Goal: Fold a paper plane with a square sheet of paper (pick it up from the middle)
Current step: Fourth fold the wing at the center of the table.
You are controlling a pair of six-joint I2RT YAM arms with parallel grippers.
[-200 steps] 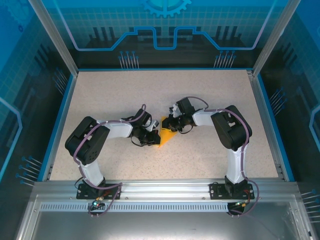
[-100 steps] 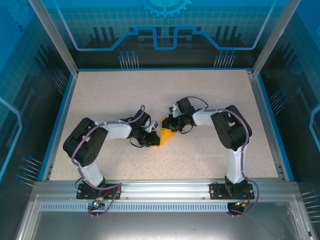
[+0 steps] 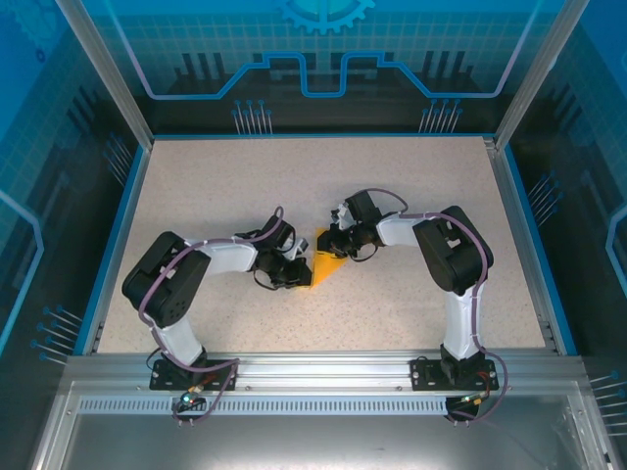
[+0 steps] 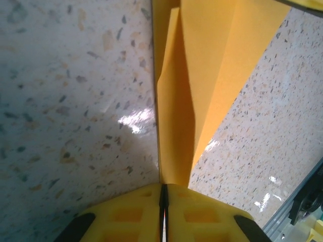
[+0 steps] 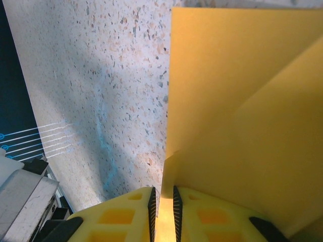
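The orange-yellow sheet of paper (image 3: 326,268) sits mid-table between the two grippers, folded into a pointed triangle with creased layers. My left gripper (image 3: 300,272) is at its left edge. In the left wrist view the yellow jaws (image 4: 163,189) are pressed together on the thin folded edge of the paper (image 4: 202,75), which runs away over the speckled table. My right gripper (image 3: 333,251) is at the far side. Its jaws (image 5: 162,194) are part open around a paper layer (image 5: 242,101) that stands upright between them.
The speckled beige table (image 3: 196,196) has a blue rim (image 3: 116,235) on three sides. An aluminium rail (image 3: 313,364) with the arm bases runs along the near edge. Frame posts stand at the back corners. There is free room behind and beside the arms.
The left arm has shifted slightly to the left, and the paper's far tip now shows a little more between the grippers. The right arm has stayed still.
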